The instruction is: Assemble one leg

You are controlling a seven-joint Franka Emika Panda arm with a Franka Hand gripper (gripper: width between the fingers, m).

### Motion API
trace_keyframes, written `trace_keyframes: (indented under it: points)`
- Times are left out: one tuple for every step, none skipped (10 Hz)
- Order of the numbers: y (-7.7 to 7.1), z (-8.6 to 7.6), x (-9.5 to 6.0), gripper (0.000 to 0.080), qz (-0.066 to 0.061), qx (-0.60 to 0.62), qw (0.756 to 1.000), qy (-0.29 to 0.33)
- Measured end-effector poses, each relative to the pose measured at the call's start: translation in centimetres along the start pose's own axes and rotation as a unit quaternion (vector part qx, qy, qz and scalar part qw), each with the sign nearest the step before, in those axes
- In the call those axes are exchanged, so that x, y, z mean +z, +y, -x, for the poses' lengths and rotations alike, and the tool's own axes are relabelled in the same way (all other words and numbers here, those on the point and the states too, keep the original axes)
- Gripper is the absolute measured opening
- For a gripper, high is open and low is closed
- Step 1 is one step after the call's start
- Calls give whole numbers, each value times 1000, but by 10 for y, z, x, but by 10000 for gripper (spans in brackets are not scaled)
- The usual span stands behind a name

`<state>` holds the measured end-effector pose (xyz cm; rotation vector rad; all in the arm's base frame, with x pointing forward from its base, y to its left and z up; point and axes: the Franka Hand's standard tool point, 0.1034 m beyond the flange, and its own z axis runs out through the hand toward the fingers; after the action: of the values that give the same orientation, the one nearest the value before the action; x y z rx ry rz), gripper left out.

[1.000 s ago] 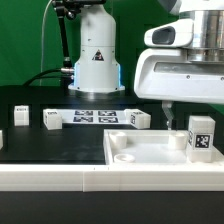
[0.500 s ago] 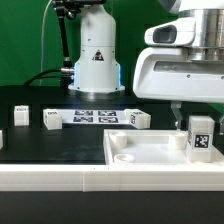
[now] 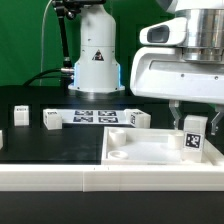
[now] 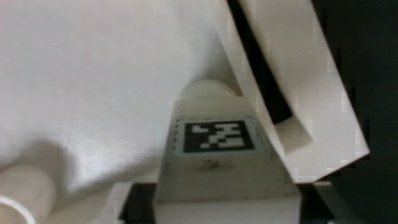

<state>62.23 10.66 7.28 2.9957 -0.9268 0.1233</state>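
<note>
My gripper (image 3: 192, 118) is shut on a leg (image 3: 194, 136), a small white square post with a black-and-white tag. It holds the leg upright over the right part of the large flat white tabletop (image 3: 140, 152). In the wrist view the leg (image 4: 221, 140) stands between the dark fingers (image 4: 134, 203), with the tabletop (image 4: 89, 80) below and its raised rim (image 4: 294, 60) beside it. Three more legs lie on the black table: one (image 3: 22, 115) at the left, one (image 3: 51, 120) beside it, one (image 3: 138, 119) behind the tabletop.
The marker board (image 3: 95, 116) lies flat between the loose legs. The robot base (image 3: 96, 55) stands behind it before a green backdrop. A white wall (image 3: 60, 180) runs along the front. A round socket (image 4: 22, 188) shows in the wrist view.
The gripper with the leg has moved slightly toward the exterior view's left over the tabletop. The loose legs have not moved.
</note>
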Motion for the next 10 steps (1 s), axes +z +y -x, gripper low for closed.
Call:
trace_keyframes:
  points:
    - [7,-3,0,290,7,47,999,10]
    - [14,-6,0,299,20,89,996,24]
    - [17,-8,0,299,27,109,993,29]
    - [19,-9,0,299,27,110,993,29]
    - [19,-9,0,394,27,110,993,29]
    - [18,-9,0,532,27,110,993,29]
    - [19,-9,0,613,27,110,993,29]
    - [19,-9,0,613,27,110,993,29]
    - [19,-9,0,642,27,110,993,29]
    - [19,-9,0,647,27,110,993,29]
